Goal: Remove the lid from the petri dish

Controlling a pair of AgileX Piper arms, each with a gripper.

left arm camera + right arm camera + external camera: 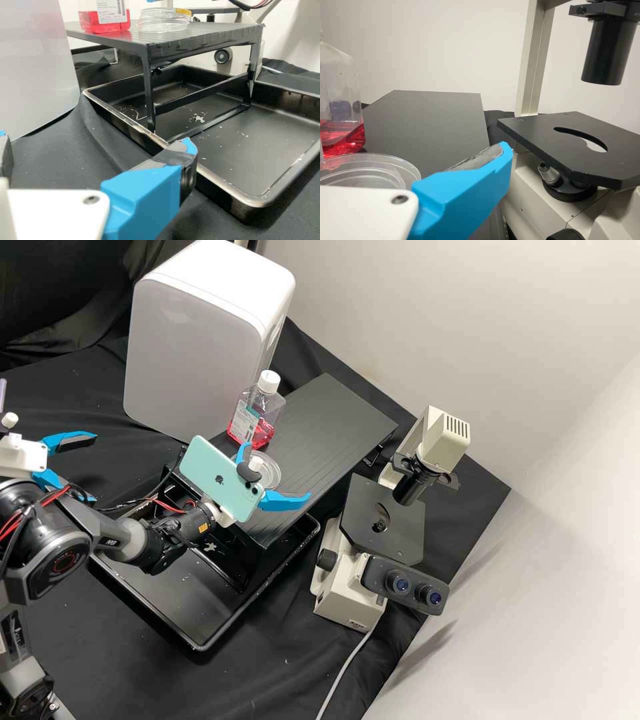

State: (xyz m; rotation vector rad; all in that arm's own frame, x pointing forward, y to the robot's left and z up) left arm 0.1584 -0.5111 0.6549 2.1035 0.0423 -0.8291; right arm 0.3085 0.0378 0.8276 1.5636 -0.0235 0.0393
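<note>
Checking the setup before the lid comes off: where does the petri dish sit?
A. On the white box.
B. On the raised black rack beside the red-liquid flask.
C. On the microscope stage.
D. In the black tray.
B: the petri dish rests on the rack beside the flask.

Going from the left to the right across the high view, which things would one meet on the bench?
left gripper → white box → petri dish → microscope
</note>
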